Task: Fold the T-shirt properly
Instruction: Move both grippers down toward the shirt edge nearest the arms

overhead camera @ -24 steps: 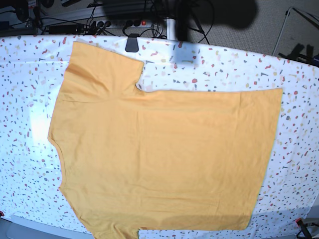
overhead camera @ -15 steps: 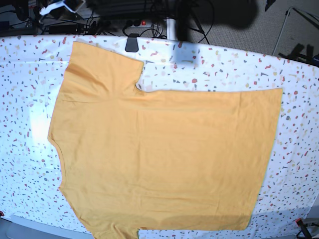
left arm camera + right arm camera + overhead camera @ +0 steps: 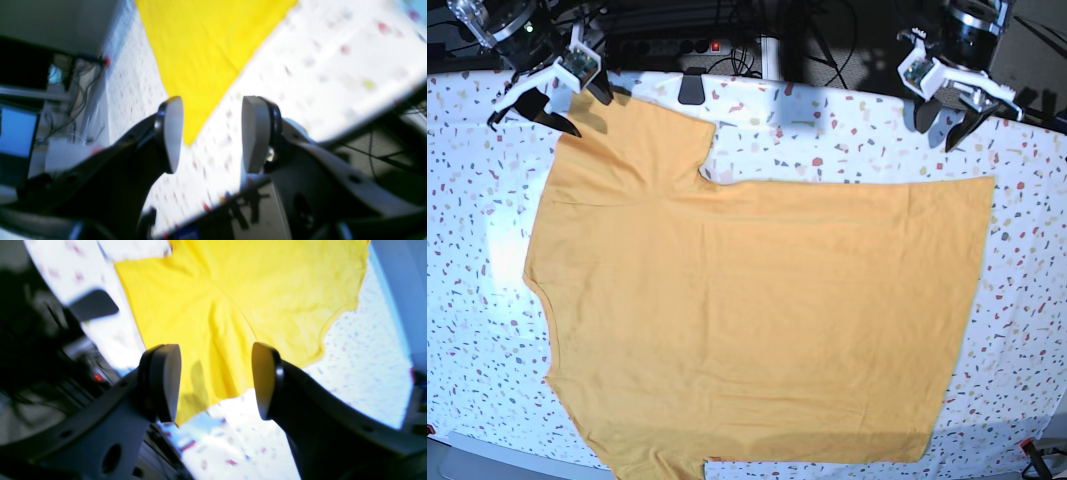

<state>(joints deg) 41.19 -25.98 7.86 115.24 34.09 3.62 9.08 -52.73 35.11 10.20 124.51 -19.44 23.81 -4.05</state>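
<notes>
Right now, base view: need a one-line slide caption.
The open right gripper hovers over a far corner of an orange T-shirt lying flat on the speckled table, the open left one just beyond the other.

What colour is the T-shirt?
The T-shirt is plain orange-yellow all over, with no print showing. It shows best in the base view.

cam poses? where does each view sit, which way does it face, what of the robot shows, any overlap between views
Base: high above, facing down on the terrazzo table and flat T-shirt; right gripper and left gripper at the far edge.
Left wrist: on the left arm, looking past open left gripper at a shirt corner.
Right wrist: looking past open right gripper at the sleeve.
Shared: all three show the T-shirt and table.
</notes>
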